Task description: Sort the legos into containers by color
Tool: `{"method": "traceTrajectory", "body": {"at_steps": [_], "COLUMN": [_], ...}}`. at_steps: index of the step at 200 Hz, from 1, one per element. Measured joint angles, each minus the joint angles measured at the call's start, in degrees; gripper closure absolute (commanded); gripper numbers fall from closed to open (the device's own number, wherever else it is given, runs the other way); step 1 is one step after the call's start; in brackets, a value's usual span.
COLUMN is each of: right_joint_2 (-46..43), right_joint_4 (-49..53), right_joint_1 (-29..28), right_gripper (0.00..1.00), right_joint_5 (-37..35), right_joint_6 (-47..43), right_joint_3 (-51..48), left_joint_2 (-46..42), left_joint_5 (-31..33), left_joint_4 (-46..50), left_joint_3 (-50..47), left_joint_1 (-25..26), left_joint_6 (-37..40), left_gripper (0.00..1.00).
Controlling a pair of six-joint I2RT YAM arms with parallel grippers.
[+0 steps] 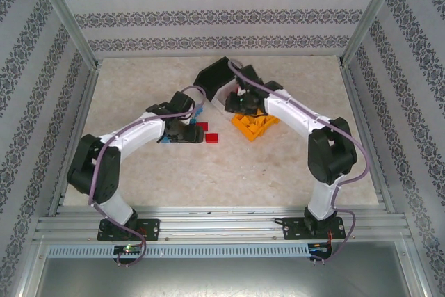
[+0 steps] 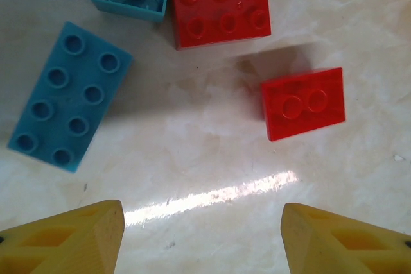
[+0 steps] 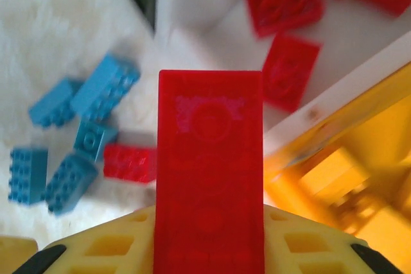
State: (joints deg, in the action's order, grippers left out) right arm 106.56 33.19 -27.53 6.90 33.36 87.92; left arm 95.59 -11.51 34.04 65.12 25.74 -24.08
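White bin [image 3: 199,11] holds red legos [image 3: 286,1]; right end effector [image 3: 209,239] clamps red brick [image 3: 210,158], left [image 2: 202,226] apart

Bare tabletop [image 2: 205,178]; bricks [image 2: 67,97] beyond, perhaps crowded

Long lego [image 3: 209,178] red; lt-blue legos [image 2: 69,96], red legos [image 2: 221,8]; fingers [image 2: 64,239] yellow; table [image 2: 212,152] cream, marbled; blk bin [image 1: 215,73], white bin [image 3: 192,11], orange-yellow bin [image 3: 379,104]; walls [image 1: 208,15] white w/ grey damask stripes.
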Motion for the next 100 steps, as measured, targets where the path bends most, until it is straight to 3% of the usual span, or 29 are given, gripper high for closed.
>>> {"method": "traceTrajectory", "body": {"at_steps": [13,34,56,100], "right_joint_2": [2.21,8.35,15.06,11.26], "right_joint_4": [0.72,1.6,2.38,0.15], "right_joint_1": [2.64,6.05,7.98,7.48], "right_gripper": [0.56,0.39,0.35,0.33], "right_joint_5": [0.04,0.07,0.04,0.48], "right_joint_6": [-0.96,-3.15,-4.96,-5.55], "right_joint_3": [4.17,13.27,21.44,10.38], "left_joint_2": [2.14,5.11,8.2,14.05], "left_joint_5": [-0.33,-0.35,-0.28,0.96], "left_joint_4": [-0.13,-0.17,-0.26,-0.17], "left_joint_3": [0.94,3.61,6.82,11.13], "left_joint_1": [0.13,0.13,0.2,0.57], "left_joint_6": [-0.44,-0.87,-1.18,-1.73], "left_gripper": [0.33,0.33,0.32,0.29]}}
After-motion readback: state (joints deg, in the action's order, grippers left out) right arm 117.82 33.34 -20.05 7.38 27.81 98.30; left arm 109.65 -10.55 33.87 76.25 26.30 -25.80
